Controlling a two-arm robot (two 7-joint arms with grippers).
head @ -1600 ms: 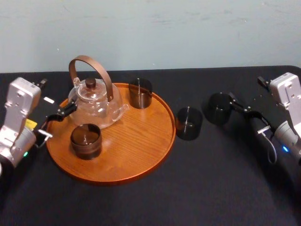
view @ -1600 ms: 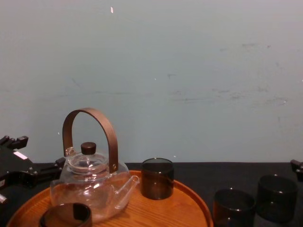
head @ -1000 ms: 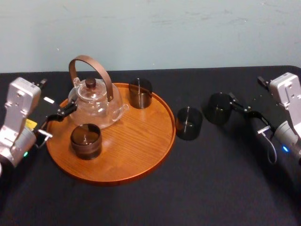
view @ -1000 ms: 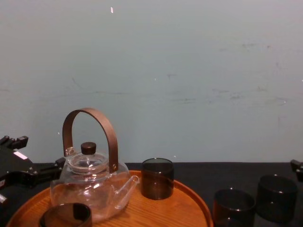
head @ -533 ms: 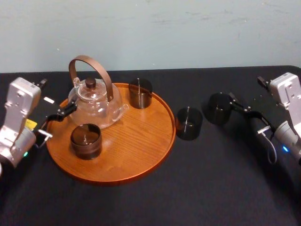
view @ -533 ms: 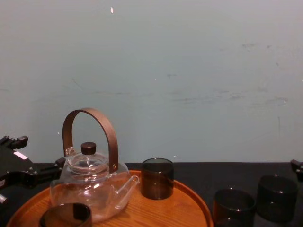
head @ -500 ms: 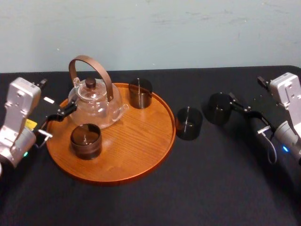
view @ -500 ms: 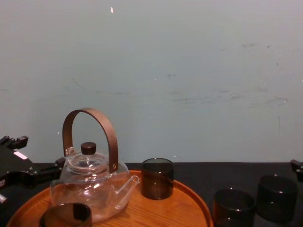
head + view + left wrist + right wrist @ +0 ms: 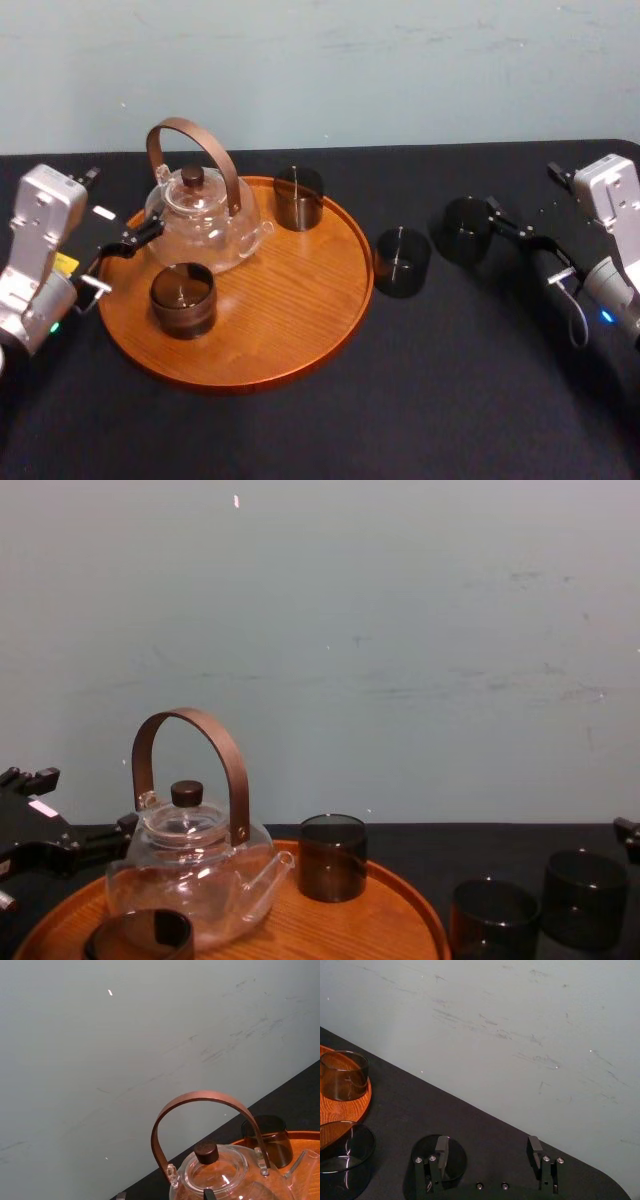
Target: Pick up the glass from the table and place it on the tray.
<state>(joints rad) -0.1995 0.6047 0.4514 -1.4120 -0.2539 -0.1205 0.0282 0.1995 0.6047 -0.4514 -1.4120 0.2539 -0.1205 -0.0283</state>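
One black table (image 9: 450,400), tray (image 9: 290,310) on it; pale wall (image 9: 400,60) behind.

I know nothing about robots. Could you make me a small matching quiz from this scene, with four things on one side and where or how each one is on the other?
Things:
1. teapot
2. tray
3. right gripper
4. left gripper

Places or states:
A. round and orange-brown, lying on the black table
B. fingers open, close by the rightmost glass on the table
C. standing on the tray, in its back left part
D. at the tray's left edge, near the teapot

Pairs: 1-C, 2-A, 3-B, 4-D.
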